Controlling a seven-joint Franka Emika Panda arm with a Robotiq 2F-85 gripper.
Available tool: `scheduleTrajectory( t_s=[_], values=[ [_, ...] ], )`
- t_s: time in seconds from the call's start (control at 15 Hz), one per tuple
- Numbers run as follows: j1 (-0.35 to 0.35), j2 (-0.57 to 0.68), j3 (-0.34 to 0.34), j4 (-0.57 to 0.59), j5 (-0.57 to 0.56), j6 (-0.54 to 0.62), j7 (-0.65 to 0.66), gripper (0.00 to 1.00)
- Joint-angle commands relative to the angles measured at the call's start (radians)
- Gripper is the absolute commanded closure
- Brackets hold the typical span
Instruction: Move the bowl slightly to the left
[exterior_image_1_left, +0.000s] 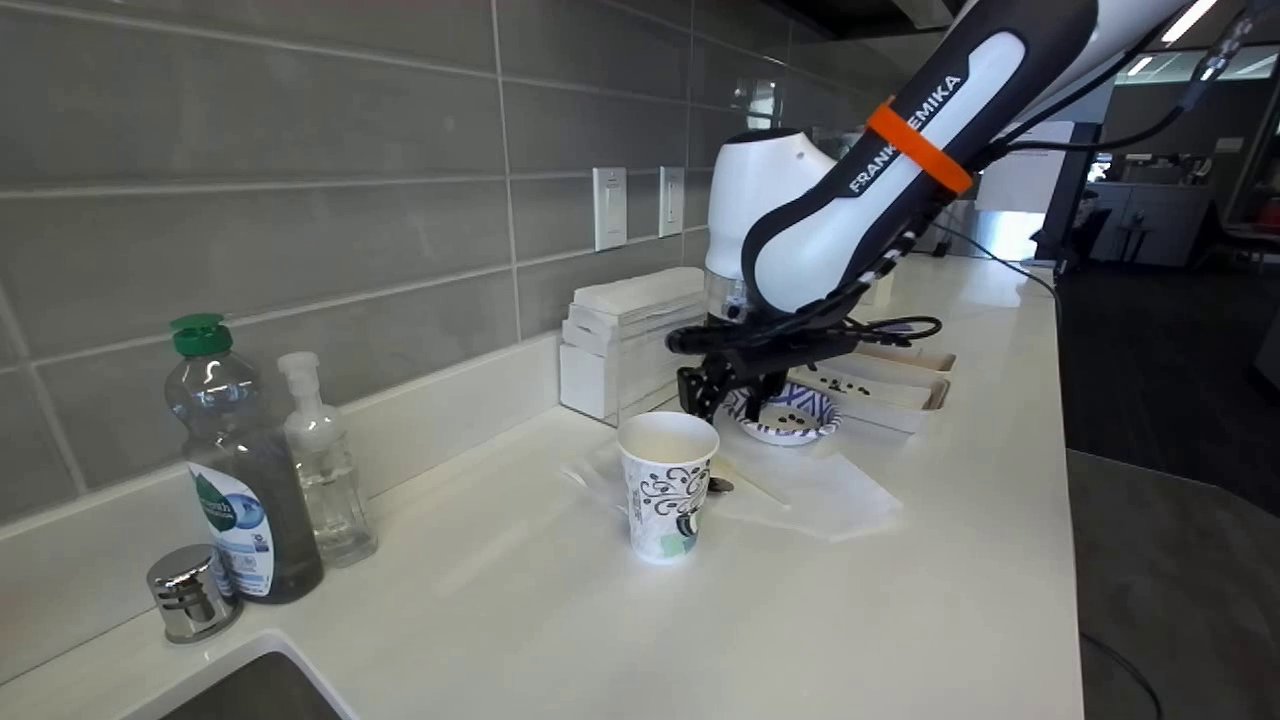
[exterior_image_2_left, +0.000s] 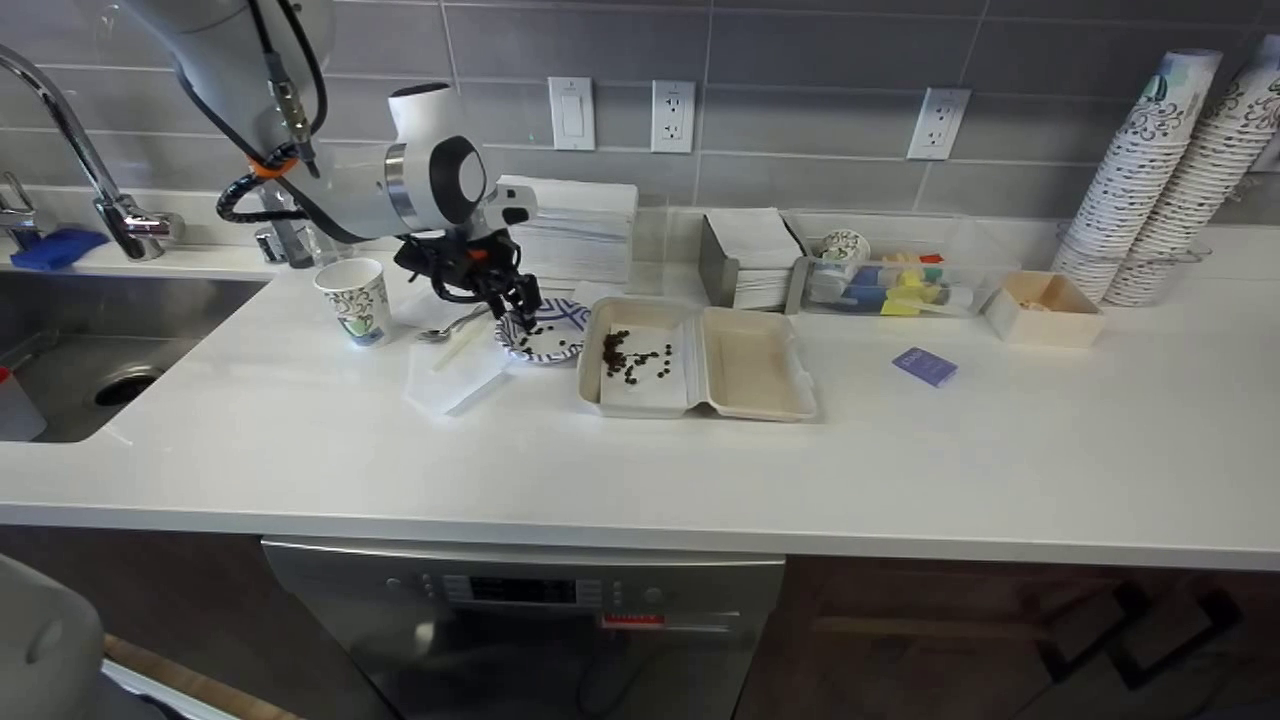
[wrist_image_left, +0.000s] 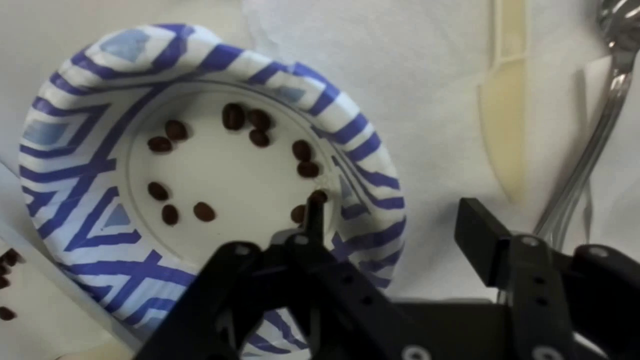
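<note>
Straddling the rim of the small, shallow, round white bowl with blue geometric print (wrist_image_left: 225, 170): black two-finger gripper (wrist_image_left: 392, 225), jaws wide apart, one finger over the inside, the other outside. Nothing clamped; whether either finger touches the wall, can't tell. Probably set like this so that closing pinches the wall for a short shift. Bowl sits upright on the glossy white counter (exterior_image_2_left: 640, 470), between an open tan rectangular takeout container (exterior_image_2_left: 755, 365) and a spread white paper napkin (wrist_image_left: 410, 100); any overlap underneath is unclear. Small oval dark-brown beans (wrist_image_left: 204, 212) lie loose on the bowl's floor, so keeping it level looks wise. Slim cream plastic-looking knife (wrist_image_left: 505, 115) and shiny metal spoon (wrist_image_left: 609, 110) are on the napkin, presumably to spare the counter. Tall white paper cup with black swirls (exterior_image_1_left: 667, 490) stands upright, apart from the bowl. Whose left isn't stated; if seen from the counter's front, knife, spoon and cup lie that way, so a small move fits.
</note>
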Motion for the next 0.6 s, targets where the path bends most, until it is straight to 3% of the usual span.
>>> scheduleTrajectory(
  t_s=[0.0, 0.07, 0.27, 0.53],
  values=[
    [0.043, 0.031, -0.039, 0.032, -0.003, 0.005, 0.017, 0.61],
    [0.049, 0.028, -0.043, 0.031, -0.003, 0.0, 0.014, 0.7],
    [0.059, 0.009, -0.049, 0.024, 0.0, -0.013, 0.009, 0.83],
    [0.073, -0.037, -0.058, 0.008, -0.009, -0.045, 0.022, 0.87]
  ],
)
